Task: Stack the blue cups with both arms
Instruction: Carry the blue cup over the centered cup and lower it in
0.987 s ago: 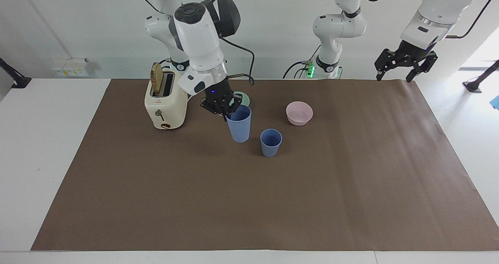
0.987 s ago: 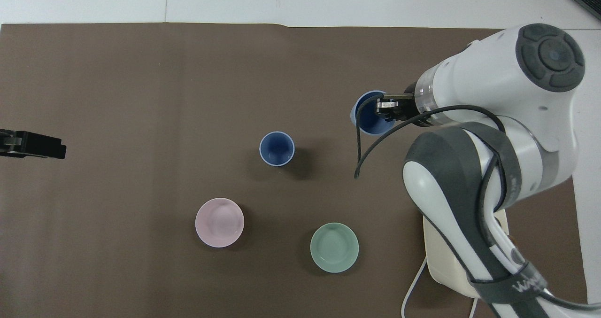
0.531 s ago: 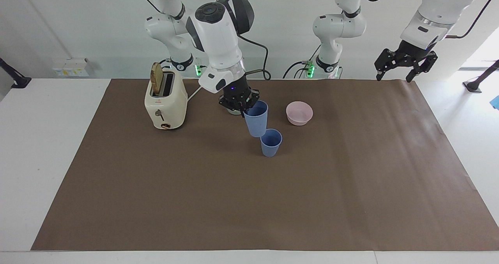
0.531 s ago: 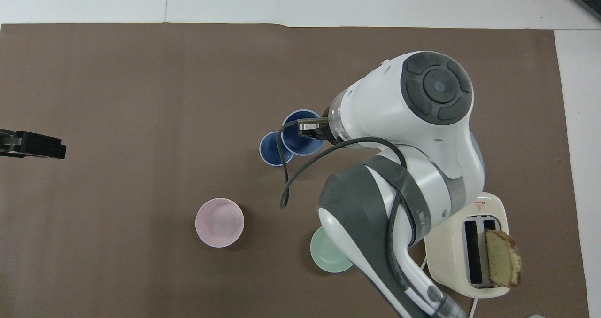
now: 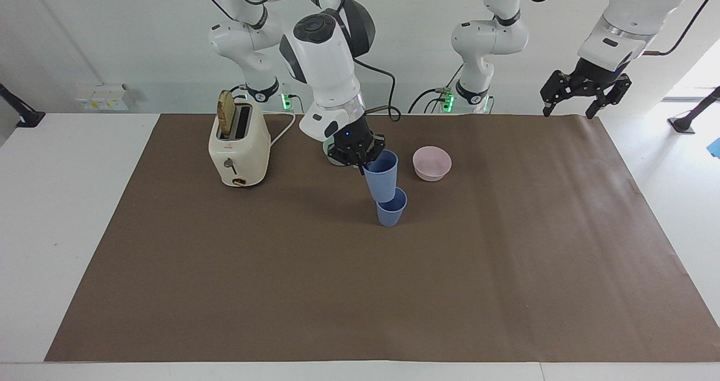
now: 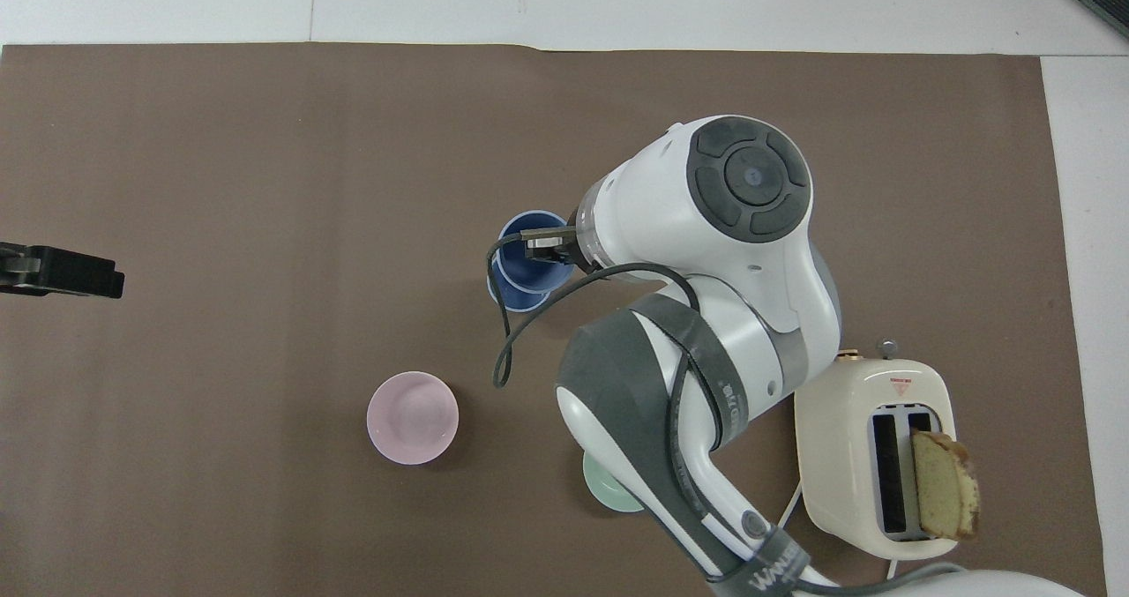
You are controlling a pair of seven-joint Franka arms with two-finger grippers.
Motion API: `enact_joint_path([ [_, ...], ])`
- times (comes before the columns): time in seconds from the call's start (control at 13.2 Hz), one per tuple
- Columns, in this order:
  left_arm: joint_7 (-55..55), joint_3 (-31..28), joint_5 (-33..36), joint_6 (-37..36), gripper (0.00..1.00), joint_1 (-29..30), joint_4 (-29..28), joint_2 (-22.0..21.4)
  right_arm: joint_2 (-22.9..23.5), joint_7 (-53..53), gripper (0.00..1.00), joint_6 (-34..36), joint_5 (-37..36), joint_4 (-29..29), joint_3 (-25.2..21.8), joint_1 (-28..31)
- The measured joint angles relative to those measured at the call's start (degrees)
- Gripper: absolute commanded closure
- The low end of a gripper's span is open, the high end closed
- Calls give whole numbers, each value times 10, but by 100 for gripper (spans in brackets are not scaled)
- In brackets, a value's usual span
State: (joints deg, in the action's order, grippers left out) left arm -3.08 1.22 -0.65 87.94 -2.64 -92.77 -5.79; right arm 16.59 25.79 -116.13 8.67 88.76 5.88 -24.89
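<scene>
My right tool [image 5: 360, 155] pinches one blue cup [image 5: 382, 175] by its rim at 9 o'clock, base over the standing cup [image 5: 392, 211] for nesting; left tool [image 5: 585, 91] waits spread.

Robot lab: white arms [image 5: 326, 60] (bench-mounted) over a paper-covered table [image 5: 506, 268].

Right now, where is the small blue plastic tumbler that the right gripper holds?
The held blue tumbler hangs tilted from the right gripper, directly over the standing blue tumbler, beside the pink bowl.
</scene>
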Motion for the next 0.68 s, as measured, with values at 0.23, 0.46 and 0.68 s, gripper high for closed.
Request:
enact_joint_path([
  [0.23,0,0,0,0,0,0,0,0,8,0,100,0,0,7,1,-6],
  [0.46,0,0,0,0,0,0,0,0,16,0,100,0,0,10,1,-13],
  [0.68,0,0,0,0,0,0,0,0,21,0,100,0,0,15,1,-14],
])
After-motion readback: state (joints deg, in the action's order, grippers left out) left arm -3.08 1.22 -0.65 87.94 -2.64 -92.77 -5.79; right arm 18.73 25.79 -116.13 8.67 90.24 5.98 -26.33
